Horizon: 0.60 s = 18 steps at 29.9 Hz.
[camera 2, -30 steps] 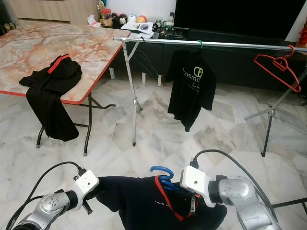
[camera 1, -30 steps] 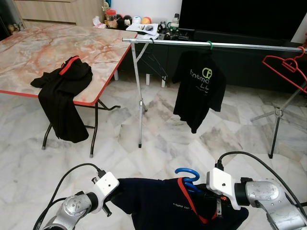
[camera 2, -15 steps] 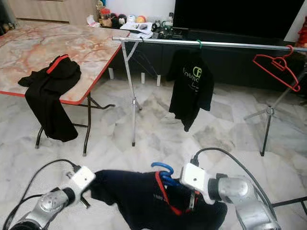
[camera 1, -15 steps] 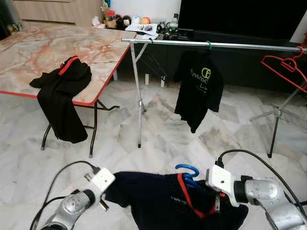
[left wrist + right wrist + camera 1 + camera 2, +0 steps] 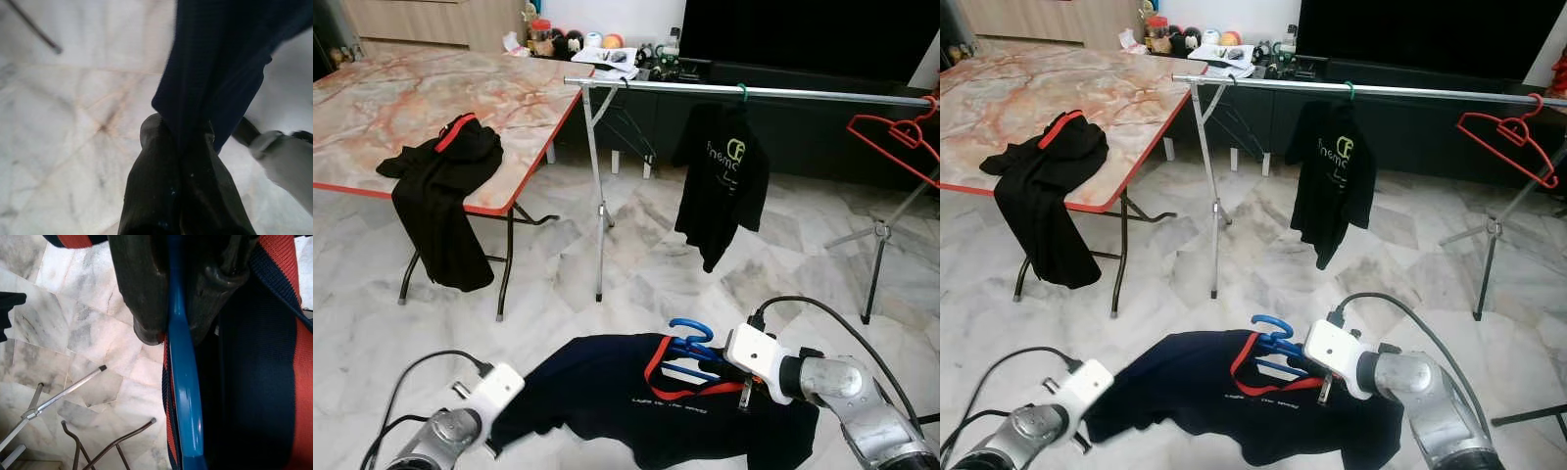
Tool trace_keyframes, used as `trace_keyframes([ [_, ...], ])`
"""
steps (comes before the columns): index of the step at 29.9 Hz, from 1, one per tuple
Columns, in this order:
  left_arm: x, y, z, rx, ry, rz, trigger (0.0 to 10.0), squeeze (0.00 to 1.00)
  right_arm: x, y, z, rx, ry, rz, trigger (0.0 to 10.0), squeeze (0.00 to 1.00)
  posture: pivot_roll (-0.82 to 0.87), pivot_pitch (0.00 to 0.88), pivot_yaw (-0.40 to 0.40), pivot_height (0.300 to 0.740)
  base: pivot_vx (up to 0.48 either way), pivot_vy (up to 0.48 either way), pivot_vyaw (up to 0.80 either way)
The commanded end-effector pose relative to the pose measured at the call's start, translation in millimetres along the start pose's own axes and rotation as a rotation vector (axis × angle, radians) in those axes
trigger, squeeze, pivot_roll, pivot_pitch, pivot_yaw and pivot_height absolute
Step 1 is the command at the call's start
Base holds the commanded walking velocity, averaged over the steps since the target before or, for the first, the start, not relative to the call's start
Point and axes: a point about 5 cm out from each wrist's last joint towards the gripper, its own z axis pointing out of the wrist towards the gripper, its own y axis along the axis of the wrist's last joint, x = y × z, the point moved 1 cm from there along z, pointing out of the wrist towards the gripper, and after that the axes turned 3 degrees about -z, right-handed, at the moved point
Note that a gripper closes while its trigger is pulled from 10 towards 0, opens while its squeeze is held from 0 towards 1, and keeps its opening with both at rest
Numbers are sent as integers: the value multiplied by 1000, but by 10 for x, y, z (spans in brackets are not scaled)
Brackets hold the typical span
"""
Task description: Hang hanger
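The navy shirt [image 5: 636, 406] has been drawn out wider since a second ago, when it hung bunched between the arms. Now it is stretched flat, and the left arm has dropped lower and further out to the robot's left.

The right gripper [image 5: 171, 330] has its jaws closed on the blue hanger [image 5: 690, 352], on its shoulder arm to the right of the hook. The wrist view shows the blue plastic bar running straight between the two black fingers [image 5: 139, 289], with the shirt's red collar trim lying alongside it. The hanger's hook stands up just above the collar, and the shirt hangs from it across the front of the robot, above the marble floor [image 5: 636, 264].

The left gripper [image 5: 181, 142] is pinching a fold of the navy cloth at the shirt's far edge; its jaws are closed on the fabric, which rises taut from the fingertips.

Ahead stands the silver clothes rail [image 5: 754, 92] on its folding legs. A black shirt with a pale logo [image 5: 720, 191] already hangs on it from a green hanger, and an empty red hanger [image 5: 896, 137] hangs near the rail's right end. To the left, the marble-patterned worktop [image 5: 411, 93] with a red edge carries a black garment [image 5: 445, 196] draped over its side.
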Motion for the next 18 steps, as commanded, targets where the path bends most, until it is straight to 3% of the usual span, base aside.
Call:
trace_keyframes([
  [1, -76, -338, -50, 153, -60, 42, 0, 0, -280, 83, -163, -45, -152, 20, 10000, 0, -27, 87, -23, 740, 0, 0, 0],
  [3, -100, -309, -47, 152, -110, 61, 0, 0, -227, 34, -155, -16, -102, 11, 10000, 0, -30, 87, -23, 740, 0, 0, 0],
  [6, -69, -104, -41, 28, -130, 120, 0, 0, -22, -75, -166, 37, 72, -9, 10000, 0, -29, 88, -24, 740, 0, 0, 0],
  [7, 6, 32, -40, -41, -80, 131, 0, 0, 114, -148, -178, 78, 174, -34, 10000, 0, -27, 91, -26, 740, 0, 0, 0],
  [9, 95, 155, -46, -85, -27, 144, 0, 0, 237, -258, -183, 143, 257, -62, 10000, 0, -25, 94, -28, 740, 0, 0, 0],
  [12, 120, 227, -49, -103, -25, 183, 0, 0, 308, -364, -179, 200, 298, -72, 10000, 0, -21, 95, -29, 740, 0, 0, 0],
  [13, 98, 235, -47, -96, -52, 213, 549, 0, 288, -393, -159, 212, 272, -72, 10000, 0, -21, 96, -29, 740, 0, 0, 0],
  [17, 55, 228, -48, -96, -89, 239, 78, 0, 233, -386, -141, 211, 230, -62, 10000, 0, -21, 95, -28, 740, 0, 0, 0],
  [18, 47, 207, -51, -94, -92, 240, 627, 0, 227, -383, -150, 216, 238, -70, 10000, 0, -24, 99, -29, 740, 0, 0, 0],
])
